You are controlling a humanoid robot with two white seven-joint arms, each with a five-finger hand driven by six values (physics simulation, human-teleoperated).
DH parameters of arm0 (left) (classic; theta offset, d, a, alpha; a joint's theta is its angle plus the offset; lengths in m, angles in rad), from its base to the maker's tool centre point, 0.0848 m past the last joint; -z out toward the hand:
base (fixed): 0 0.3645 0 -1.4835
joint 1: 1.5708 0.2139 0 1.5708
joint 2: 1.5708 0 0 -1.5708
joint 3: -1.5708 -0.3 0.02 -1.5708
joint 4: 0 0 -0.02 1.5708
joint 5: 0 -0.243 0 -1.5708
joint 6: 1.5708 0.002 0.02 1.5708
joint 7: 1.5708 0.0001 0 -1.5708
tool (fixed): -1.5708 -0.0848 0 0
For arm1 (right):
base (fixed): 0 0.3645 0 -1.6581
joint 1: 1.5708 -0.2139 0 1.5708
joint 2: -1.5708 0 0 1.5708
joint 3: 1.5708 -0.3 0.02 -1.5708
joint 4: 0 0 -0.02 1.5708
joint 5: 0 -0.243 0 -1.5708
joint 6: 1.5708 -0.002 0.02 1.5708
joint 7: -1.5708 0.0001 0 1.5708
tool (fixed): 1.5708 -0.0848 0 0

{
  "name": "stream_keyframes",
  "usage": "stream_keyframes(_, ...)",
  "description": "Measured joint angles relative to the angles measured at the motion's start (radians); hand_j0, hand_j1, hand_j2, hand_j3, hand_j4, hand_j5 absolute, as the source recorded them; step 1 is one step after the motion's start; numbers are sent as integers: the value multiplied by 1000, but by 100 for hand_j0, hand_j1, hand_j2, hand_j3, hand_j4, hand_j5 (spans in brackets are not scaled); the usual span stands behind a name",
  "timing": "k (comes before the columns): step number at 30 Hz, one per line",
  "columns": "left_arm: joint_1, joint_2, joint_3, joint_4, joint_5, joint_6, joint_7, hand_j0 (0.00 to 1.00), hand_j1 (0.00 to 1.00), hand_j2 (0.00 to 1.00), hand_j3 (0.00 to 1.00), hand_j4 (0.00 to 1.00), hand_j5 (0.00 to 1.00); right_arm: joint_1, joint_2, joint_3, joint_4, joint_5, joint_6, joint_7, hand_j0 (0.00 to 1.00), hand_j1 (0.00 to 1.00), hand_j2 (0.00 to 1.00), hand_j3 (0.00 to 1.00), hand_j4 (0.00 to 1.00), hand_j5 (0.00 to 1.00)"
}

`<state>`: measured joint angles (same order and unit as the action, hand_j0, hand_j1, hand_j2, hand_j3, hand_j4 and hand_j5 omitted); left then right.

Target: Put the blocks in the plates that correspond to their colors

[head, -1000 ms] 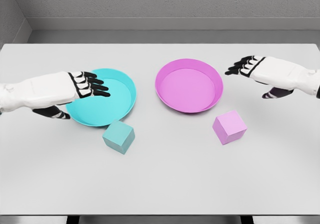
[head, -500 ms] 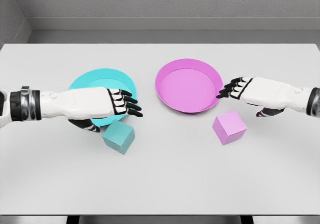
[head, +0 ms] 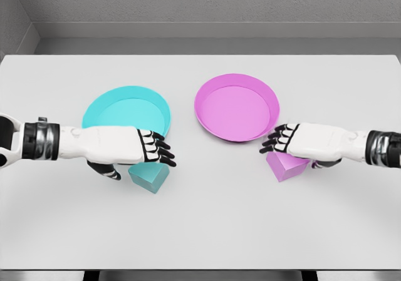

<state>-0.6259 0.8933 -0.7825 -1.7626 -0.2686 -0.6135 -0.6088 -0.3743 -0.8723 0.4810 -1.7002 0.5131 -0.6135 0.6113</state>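
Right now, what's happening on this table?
Both arms are working at once. The left hand is over the teal block, the right hand over the pink block, each just in front of its matching plate. The teal plate and pink plate hold nothing; neither block is lifted yet.

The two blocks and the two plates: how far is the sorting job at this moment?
Nothing is finished: the round cyan plate and the round pink plate hold no block. In hand: the left hand is over the cyan cube and the right hand over the pink cube, both cubes on the white table; no grasp is visible. Left: gripping, lifting and placing each block.
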Motion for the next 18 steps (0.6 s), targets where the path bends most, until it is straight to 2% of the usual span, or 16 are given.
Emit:
stream_keyframes(11,3,-43,-2,7,-98,0,-2,100,100,100,100,100,100,0,27,11,20,37,2,-2,100,100,100,100,100,100)
stream_keyframes(13,5,-48,-4,7,-105,0,-2,100,100,100,100,100,100,0,30,11,21,40,3,-2,80,80,80,80,80,80)
stream_keyframes(15,6,-51,-5,7,-109,0,-2,100,100,100,100,100,100,0,32,10,23,40,4,-4,70,70,70,70,70,70)
stream_keyframes(18,5,-52,-15,6,-112,0,-2,100,100,100,100,100,100,0,34,8,24,37,5,-5,63,63,63,63,63,63)
